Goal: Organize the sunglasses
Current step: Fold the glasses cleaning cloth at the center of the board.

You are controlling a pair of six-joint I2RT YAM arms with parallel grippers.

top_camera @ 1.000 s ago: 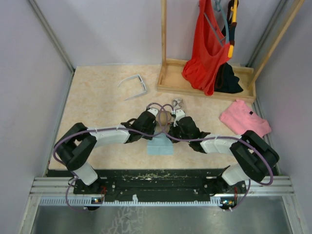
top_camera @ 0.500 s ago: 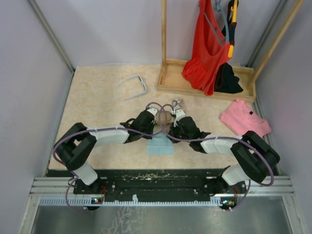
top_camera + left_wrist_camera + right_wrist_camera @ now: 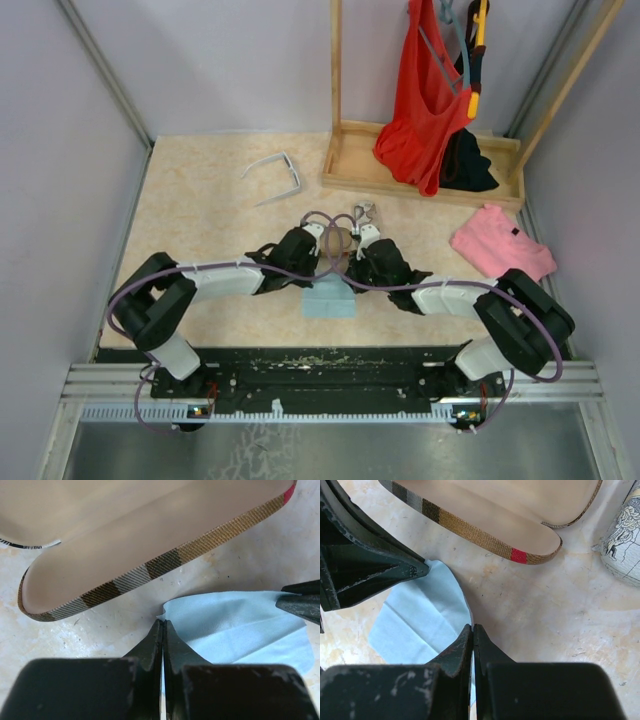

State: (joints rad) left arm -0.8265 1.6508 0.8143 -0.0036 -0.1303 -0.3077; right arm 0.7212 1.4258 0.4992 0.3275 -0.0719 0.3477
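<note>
My left gripper (image 3: pixel 163 626) fully closed, pinching cloth (image 3: pixel 235 625) corner; my right gripper (image 3: pixel 472 630) same on opposite edge. Likely two-point hold so cloth lifts flat toward open case (image 3: pixel 150 570) just beyond.

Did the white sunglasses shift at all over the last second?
No. The white sunglasses lie in the same spot, just left of the wooden rack base, with the same gap and angle as before.
</note>
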